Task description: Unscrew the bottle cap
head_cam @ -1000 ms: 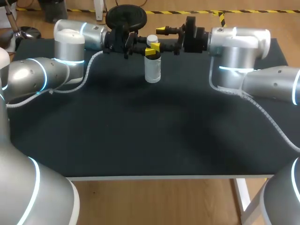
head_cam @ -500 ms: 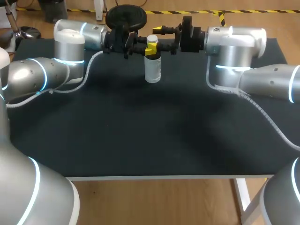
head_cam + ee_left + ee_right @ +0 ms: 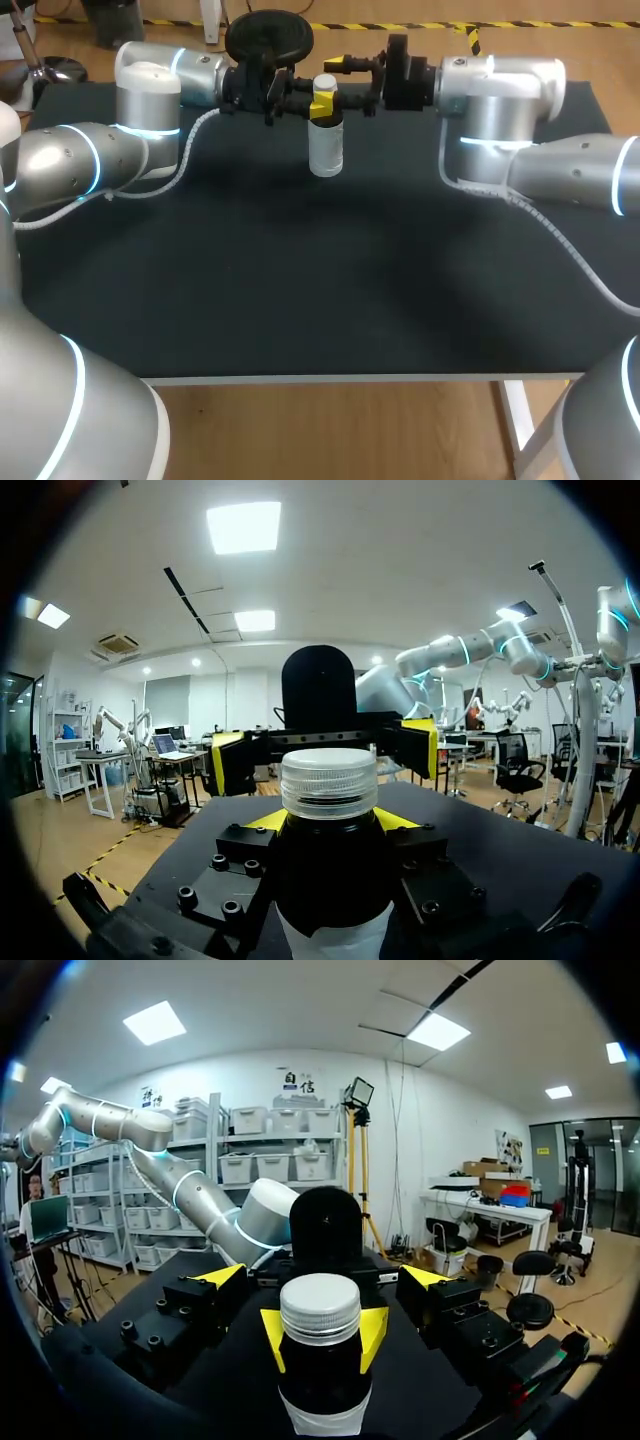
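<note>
One small bottle (image 3: 326, 150) stands upright at the far middle of the bench (image 3: 300, 280), wearing one pale cap (image 3: 325, 83) with a ribbed side wall. Two arms meet over it, each with two yellow-tipped fingers. The left end effector (image 3: 329, 820) is clenched on the bottle just under the cap, one tip against each side of the dark neck. The right end effector (image 3: 322, 1278) is spread wide, its tips flanking the cap at cap height with a clear gap on both sides, so it grips nothing yet. The bottle looks like a light plastic piece, and I judge that its body wall would give under a hard squeeze. The neck and shoulder, where the left fingers sit, are probably the stiffest place to brace it. Its smooth surface may let it spin in that grip once torque comes on. The cap is likely rigid, and its ribs should give good purchase. The place to take it is across those ribs from two opposite sides, level and centred, not on the flat top.
</note>
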Motion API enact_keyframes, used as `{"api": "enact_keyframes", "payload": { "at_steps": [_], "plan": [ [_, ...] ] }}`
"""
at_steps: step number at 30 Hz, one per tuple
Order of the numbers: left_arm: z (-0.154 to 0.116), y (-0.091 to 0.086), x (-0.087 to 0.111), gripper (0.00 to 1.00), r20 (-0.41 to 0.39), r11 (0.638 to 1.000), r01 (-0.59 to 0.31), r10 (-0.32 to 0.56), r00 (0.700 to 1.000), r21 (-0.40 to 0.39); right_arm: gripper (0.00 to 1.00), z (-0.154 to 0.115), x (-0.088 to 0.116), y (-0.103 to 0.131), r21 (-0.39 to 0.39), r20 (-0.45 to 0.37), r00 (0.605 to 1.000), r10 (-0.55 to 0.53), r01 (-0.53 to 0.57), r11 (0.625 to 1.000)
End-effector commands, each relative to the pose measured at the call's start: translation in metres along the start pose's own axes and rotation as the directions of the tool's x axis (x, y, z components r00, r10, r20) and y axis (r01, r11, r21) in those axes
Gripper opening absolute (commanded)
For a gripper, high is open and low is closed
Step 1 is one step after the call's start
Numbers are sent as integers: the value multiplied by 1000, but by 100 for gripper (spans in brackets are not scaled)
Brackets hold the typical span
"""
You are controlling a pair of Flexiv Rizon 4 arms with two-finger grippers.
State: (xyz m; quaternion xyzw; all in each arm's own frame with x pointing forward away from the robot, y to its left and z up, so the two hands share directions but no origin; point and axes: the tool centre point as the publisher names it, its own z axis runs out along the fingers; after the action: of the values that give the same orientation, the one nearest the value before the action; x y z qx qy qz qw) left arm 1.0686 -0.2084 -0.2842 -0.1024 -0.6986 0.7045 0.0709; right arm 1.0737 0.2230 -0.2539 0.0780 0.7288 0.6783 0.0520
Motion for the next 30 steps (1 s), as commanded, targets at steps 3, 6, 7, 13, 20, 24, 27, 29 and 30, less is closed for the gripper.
{"api": "enact_keyframes", "payload": {
  "at_steps": [3,6,7,13,20,24,27,29,30],
  "plan": [
    [0,1,-3,0,-6,1000,1,-1,1000,2,100,3,-2,-2,-5,-14,1000,-1,0,1000],
    [0,1,-3,0,-6,1000,1,-1,1000,2,100,3,-2,-2,-6,-17,1000,2,-2,1000],
    [0,1,-3,0,-6,1000,1,-1,1000,2,100,3,-2,-2,-7,-18,1000,2,-2,1000],
    [0,1,-3,0,-6,1000,1,-1,1000,2,63,3,-2,-3,-10,-23,1000,4,-4,1000],
    [0,1,-3,0,-6,1000,1,-1,1000,2,40,2,-2,-3,-10,-30,1000,1,-1,1000],
    [0,1,-3,0,-6,1000,1,-1,1000,2,39,2,-1,-3,-8,-34,999,0,0,1000],
    [0,1,-3,0,-6,1000,1,-1,1000,2,30,2,-1,-3,-7,-37,999,-1,1,1000],
    [0,1,-3,0,-6,1000,1,-1,1000,2,8,2,-1,-3,-2,-42,999,-3,3,1000],
    [0,1,-3,0,-6,1000,1,-1,1000,2,0,2,-1,-3,0,-45,999,-5,5,1000]
  ]
}}
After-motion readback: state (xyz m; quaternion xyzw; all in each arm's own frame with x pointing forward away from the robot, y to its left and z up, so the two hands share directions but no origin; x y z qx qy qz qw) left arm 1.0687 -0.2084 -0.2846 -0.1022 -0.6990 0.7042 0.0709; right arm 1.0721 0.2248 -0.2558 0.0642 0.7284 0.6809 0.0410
